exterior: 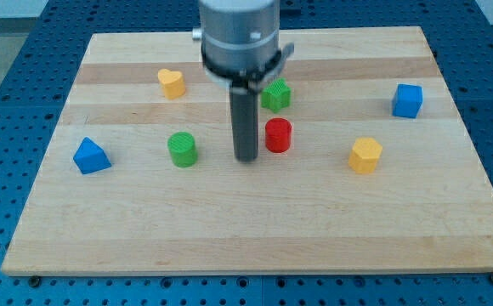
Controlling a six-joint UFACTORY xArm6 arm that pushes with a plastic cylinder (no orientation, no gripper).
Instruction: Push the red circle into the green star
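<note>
The red circle (278, 135) stands near the middle of the wooden board (255, 229). The green star (276, 95) lies just above it toward the view's top, partly hidden by the arm's grey body. My tip (246, 158) rests on the board just left of the red circle, slightly lower in the view, with a small gap between them.
A green circle (182, 149) stands left of my tip. A blue triangle (90, 156) is at the far left. A yellow heart (172, 83) is at the upper left. A yellow hexagon (365, 155) is at the right. A blue cube (407, 100) is at the upper right.
</note>
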